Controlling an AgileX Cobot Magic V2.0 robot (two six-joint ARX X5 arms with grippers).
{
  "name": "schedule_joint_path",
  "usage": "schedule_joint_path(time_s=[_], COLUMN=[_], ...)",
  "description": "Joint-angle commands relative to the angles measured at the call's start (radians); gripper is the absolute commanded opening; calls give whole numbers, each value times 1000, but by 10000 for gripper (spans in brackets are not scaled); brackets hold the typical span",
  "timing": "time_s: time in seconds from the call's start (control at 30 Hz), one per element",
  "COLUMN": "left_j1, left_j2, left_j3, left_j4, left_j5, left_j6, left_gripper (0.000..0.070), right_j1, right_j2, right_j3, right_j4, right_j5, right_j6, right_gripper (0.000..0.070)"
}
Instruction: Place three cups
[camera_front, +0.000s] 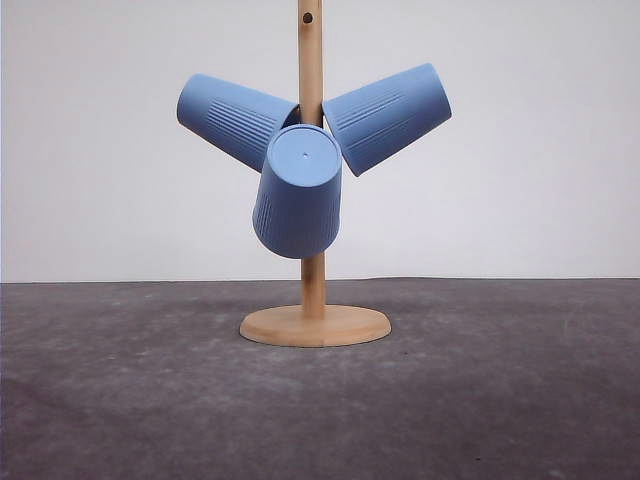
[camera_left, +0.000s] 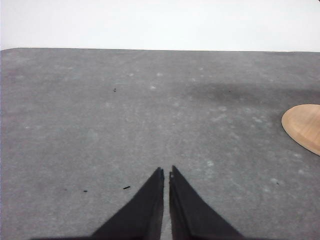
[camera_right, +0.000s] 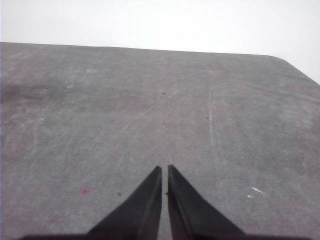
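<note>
Three light-blue ribbed cups hang upside down on a wooden rack in the front view. One cup (camera_front: 236, 119) tilts out to the left, another (camera_front: 388, 116) tilts out to the right, and the third (camera_front: 299, 190) points toward me with its flat base showing. My left gripper (camera_left: 166, 172) is shut with nothing between its black fingers, low over bare grey table. My right gripper (camera_right: 164, 169) is also shut and empty over the table.
The rack has a wooden pole (camera_front: 311, 60) and a round wooden base (camera_front: 315, 326) at the table's middle. An edge of that base (camera_left: 304, 127) appears in the left wrist view. A white wall stands behind the dark grey table (camera_front: 500, 400).
</note>
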Motion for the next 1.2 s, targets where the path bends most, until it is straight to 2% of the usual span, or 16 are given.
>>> schedule_joint_path(time_s=[0.0, 1.17], left_j1=[2, 2], left_j2=[-1, -1], left_j3=[-13, -13], left_j4=[-5, -5], left_j5=[1, 1], left_j6=[3, 3], left_gripper=[0, 0], right_j1=[0, 0], right_j2=[0, 0], right_j3=[-5, -5], right_j4=[11, 11], right_j5=[0, 0], right_j6=[16, 16], right_gripper=[17, 17])
